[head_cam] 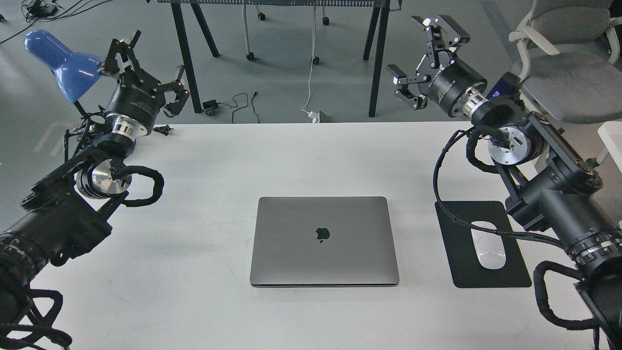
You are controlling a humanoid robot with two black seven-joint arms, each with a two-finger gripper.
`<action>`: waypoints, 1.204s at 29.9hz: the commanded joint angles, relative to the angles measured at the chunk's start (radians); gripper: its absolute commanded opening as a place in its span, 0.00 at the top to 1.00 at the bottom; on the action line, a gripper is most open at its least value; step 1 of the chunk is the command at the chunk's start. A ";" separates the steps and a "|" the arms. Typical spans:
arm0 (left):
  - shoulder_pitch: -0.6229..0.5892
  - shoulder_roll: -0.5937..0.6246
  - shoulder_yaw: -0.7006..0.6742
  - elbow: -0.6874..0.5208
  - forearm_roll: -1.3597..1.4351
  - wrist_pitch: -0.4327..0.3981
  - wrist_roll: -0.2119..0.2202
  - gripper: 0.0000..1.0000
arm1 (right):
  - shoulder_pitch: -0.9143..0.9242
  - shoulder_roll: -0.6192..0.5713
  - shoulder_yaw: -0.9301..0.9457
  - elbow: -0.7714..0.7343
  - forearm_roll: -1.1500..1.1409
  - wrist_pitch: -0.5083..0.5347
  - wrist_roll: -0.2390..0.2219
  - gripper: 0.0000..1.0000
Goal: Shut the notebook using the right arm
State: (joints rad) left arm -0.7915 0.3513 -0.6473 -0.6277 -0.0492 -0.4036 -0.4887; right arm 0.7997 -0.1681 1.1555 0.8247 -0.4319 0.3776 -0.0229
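Observation:
The notebook (324, 241), a slim grey laptop with a dark apple logo, lies shut and flat on the white table (218, 160), near the front middle. My right gripper (422, 56) is open and empty, raised high above the table's far right edge, well away from the notebook. My left gripper (148, 65) is open and empty, raised at the far left beside the blue lamp (60, 63).
A black mouse pad (461, 228) with a white mouse (488, 251) lies right of the notebook. A grey chair (563, 68) stands at the back right. Black table legs (376, 58) and cables are on the floor behind.

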 commanded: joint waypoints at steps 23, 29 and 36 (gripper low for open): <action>0.000 0.000 0.000 -0.001 0.000 0.000 0.000 0.00 | -0.076 -0.008 0.069 0.007 0.394 0.000 0.008 0.00; 0.000 0.000 -0.002 0.000 0.000 0.000 0.000 0.00 | -0.100 -0.011 0.061 0.025 0.394 0.047 0.008 0.00; 0.000 0.000 -0.002 -0.001 0.000 0.000 0.000 0.00 | -0.111 -0.013 0.007 0.025 0.369 0.057 0.014 0.00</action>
State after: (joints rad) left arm -0.7915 0.3513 -0.6485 -0.6279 -0.0490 -0.4034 -0.4887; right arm 0.6896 -0.1805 1.1876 0.8532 -0.0503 0.4373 -0.0122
